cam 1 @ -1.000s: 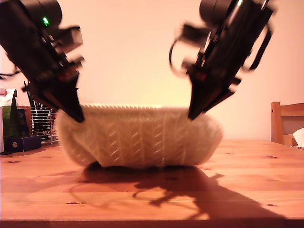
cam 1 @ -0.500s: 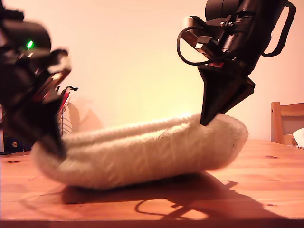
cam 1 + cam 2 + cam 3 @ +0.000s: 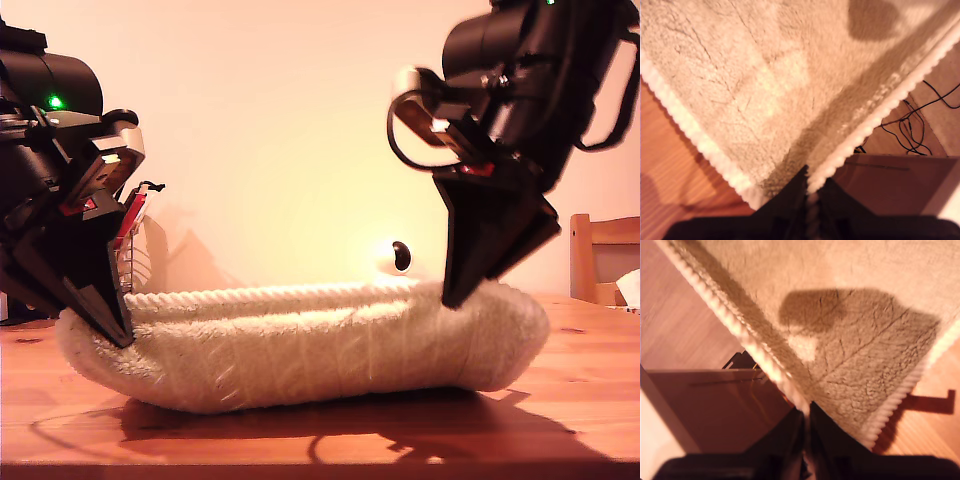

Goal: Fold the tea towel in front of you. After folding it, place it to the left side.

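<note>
Towel [image 3: 300, 350] sags on tabletop [image 3: 580, 400] between both tools: soft, limp, light. My first tool [image 3: 812, 192] and second tool [image 3: 806, 412] each pinch a corner at the corded hem, best hold

The pale cream fluffy terry-cloth tea towel [image 3: 300, 355] looks soft and matt, its nap rough, edged with a twisted, rope-like corded hem [image 3: 695, 137]. The orange-brown wooden tabletop [image 3: 580, 400] shows smooth, faintly glossy grain. The black gripper fingers [image 3: 832, 202] look like matt plastic.
</note>
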